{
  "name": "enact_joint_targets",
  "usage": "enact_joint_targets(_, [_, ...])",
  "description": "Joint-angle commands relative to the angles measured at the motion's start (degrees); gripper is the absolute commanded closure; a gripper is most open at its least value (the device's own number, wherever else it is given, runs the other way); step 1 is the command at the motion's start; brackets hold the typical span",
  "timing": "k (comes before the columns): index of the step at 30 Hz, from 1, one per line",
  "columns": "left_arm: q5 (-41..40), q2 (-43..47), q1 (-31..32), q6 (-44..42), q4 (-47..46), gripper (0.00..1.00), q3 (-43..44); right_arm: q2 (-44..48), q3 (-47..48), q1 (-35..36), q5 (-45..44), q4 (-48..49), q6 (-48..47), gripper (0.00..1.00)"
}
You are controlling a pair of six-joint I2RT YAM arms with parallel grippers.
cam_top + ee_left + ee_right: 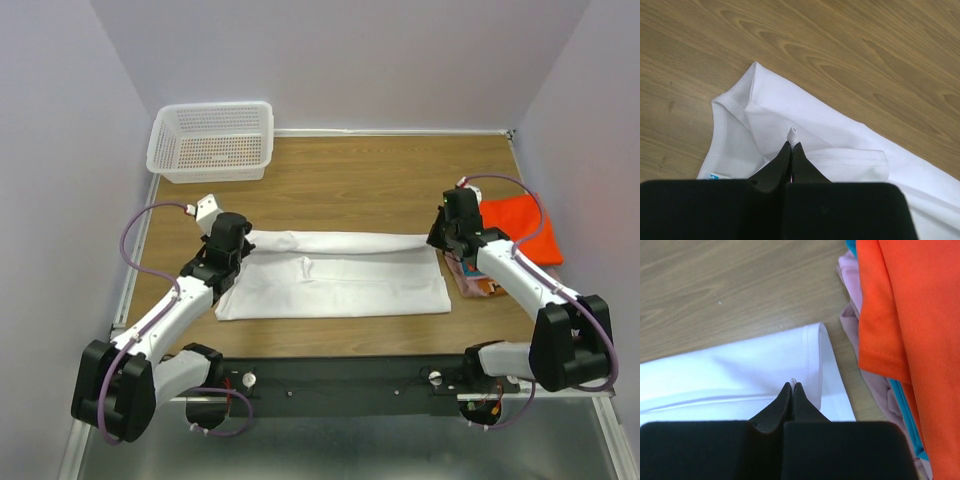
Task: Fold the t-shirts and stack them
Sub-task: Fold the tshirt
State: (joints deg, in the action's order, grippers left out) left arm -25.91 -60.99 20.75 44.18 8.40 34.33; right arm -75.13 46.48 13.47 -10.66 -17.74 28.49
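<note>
A white t-shirt [335, 280] lies stretched left to right across the middle of the table, its far long edge lifted into a fold. My left gripper [237, 247] is shut on the shirt's left end; a nub of white cloth [793, 133] pokes out past the black fingertips, near the collar and a sleeve hem [855, 161]. At the other end my right gripper [441, 240] is shut on the bottom hem [810, 360], with a bit of cloth pinched at the tips. Folded t-shirts [520, 232] are stacked at the right, orange-red [910, 315] on top, with pink [852, 275] and teal [905, 405] edges beneath.
A white plastic mesh basket [212, 140] stands at the far left corner of the wooden table [370, 180]. Grey walls close in the table at the back and both sides. A black rail [340, 380] with the arm bases runs along the near edge.
</note>
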Motion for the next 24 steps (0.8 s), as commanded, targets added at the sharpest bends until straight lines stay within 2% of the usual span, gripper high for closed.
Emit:
enact_joint_targets(1, [0.15, -0.35, 0.34, 1.34, -0.05, 1.00, -2.24, 0.43, -3.06, -0.03, 1.60, -1.51, 0.69, 0.97])
enact_joint_targets(4, [1.30, -0.18, 0.25, 2.13, -0.32, 1.00, -4.44, -0.89, -4.64, -0.03, 1.34, -1.51, 1.48, 0.93])
enact_joint_targets(6, [2.53, 0.34, 0.34, 2.22, -0.06, 0.92, -5.85, -1.15, -5.86, -0.03, 1.25, -1.51, 2.09, 0.92])
enact_joint_targets(7, [3.05, 1.04, 0.34, 2.83, 0.21, 0.86, -6.37, -0.98, -6.31, -0.03, 1.25, -1.51, 2.27, 0.89])
enact_joint_targets(8, [4.63, 1.49, 0.34, 3.19, 0.56, 0.72, -7.51, -0.72, -6.83, -0.03, 1.51, -1.51, 2.53, 0.86])
enact_joint_targets(9, [5.42, 2.01, 0.34, 3.54, 1.17, 0.64, -8.04, -0.28, -7.45, -0.11, 1.78, -1.51, 2.71, 0.81])
enact_joint_targets(11, [6.74, 4.29, 0.52, 5.90, 3.01, 0.42, -9.71, 1.73, -9.29, -0.03, 3.17, -1.51, 2.89, 0.60])
enact_joint_targets(12, [6.84, 5.26, 0.52, 6.87, 4.07, 0.30, -9.98, 2.53, -9.91, -0.03, 3.53, -1.69, 2.89, 0.56])
enact_joint_targets(13, [6.84, 7.27, 0.52, 7.66, 5.12, 0.27, -10.15, 3.75, -11.05, -0.03, 4.15, -1.86, 2.89, 0.56])
enact_joint_targets(14, [6.84, 8.42, 0.69, 8.72, 6.87, 0.14, -10.24, 5.77, -11.49, -0.03, 5.37, -1.95, 2.89, 0.55])
enact_joint_targets(15, [6.67, 9.48, 0.69, 9.16, 7.76, 0.07, -10.24, 7.01, -11.76, -0.11, 6.08, -2.12, 2.89, 0.53])
enact_joint_targets(17, [6.49, 13.60, 0.69, 9.43, 8.64, 0.05, -9.72, 9.90, -11.76, -0.03, 8.70, -2.91, 2.54, 0.39])
enact_joint_targets(18, [6.57, 13.62, 0.78, 9.34, 8.56, 0.03, -9.54, 10.79, -11.59, -0.03, 9.85, -2.92, 2.19, 0.39])
enact_joint_targets(20, [7.01, 15.11, 0.78, 8.82, 8.03, 0.02, -7.97, 11.93, -10.37, -0.03, 13.61, -3.09, 1.92, 0.18])
enact_joint_targets(21, [7.10, 15.11, 0.78, 8.03, 7.86, 0.02, -7.26, 12.64, -9.83, -0.03, 15.12, -3.27, 1.83, 0.01])
enact_joint_targets(24, [7.19, 13.89, 0.87, 6.18, 6.02, 0.02, -4.71, 13.52, -7.72, -0.03, 21.19, -3.18, 0.69, 0.00])
